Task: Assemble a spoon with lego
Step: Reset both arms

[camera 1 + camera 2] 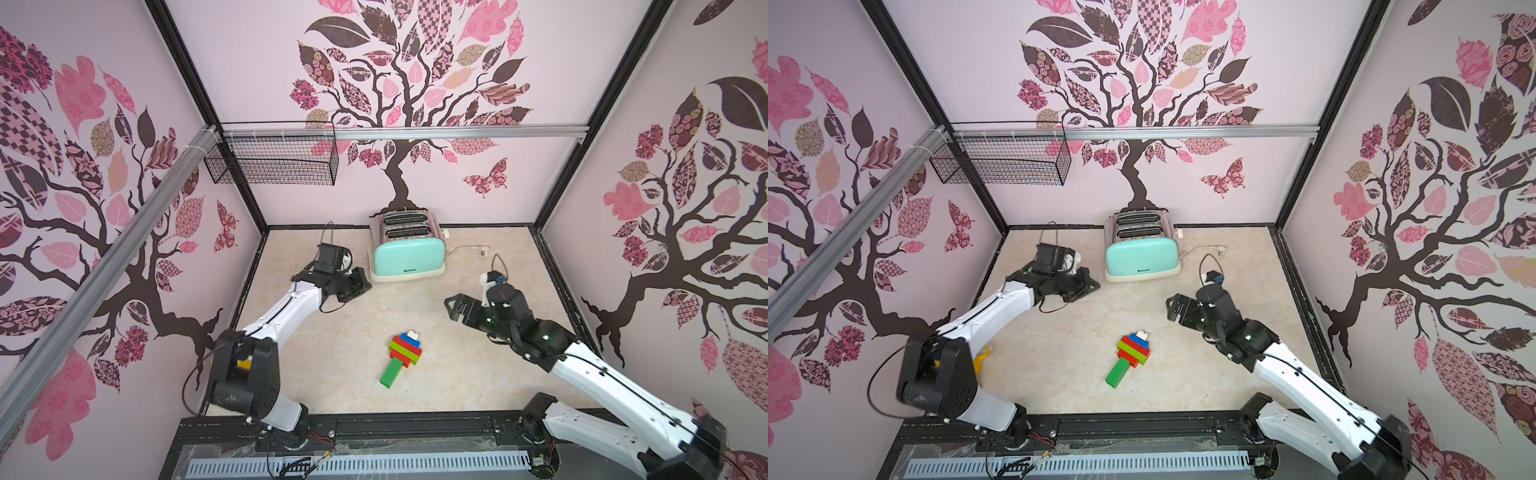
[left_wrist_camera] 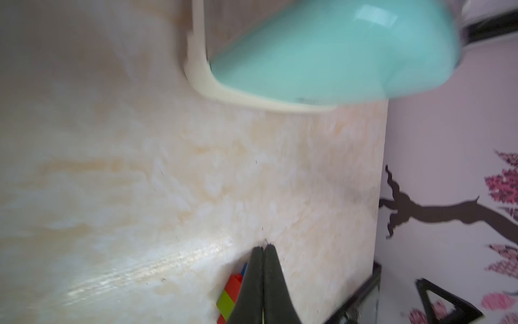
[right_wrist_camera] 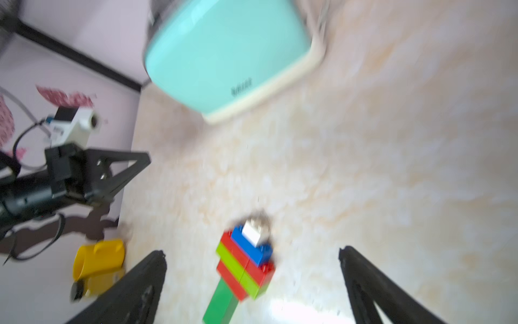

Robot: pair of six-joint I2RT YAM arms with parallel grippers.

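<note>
A marbled beige surface (image 1: 332, 374) is seen in both top views, enclosed by walls papered with a tree pattern. A black wire basket (image 1: 274, 158) is hung on the rear rail. A mint toaster (image 1: 408, 257) is stood near the back wall, its plug (image 1: 482, 249) laid beside it. The left gripper (image 1: 359, 286) is held just beside the toaster, its fingers (image 2: 256, 280) pressed together on nothing. The right gripper (image 1: 453, 307) is held above the surface, its fingers (image 3: 145, 280) spread wide and empty. The spoon (image 1: 402, 357) is laid flat near the front middle of the surface, between the arms and apart from both grippers, with its green handle pointed to the front. A yellow cup (image 3: 98, 261) is seen upright by the left wall.
</note>
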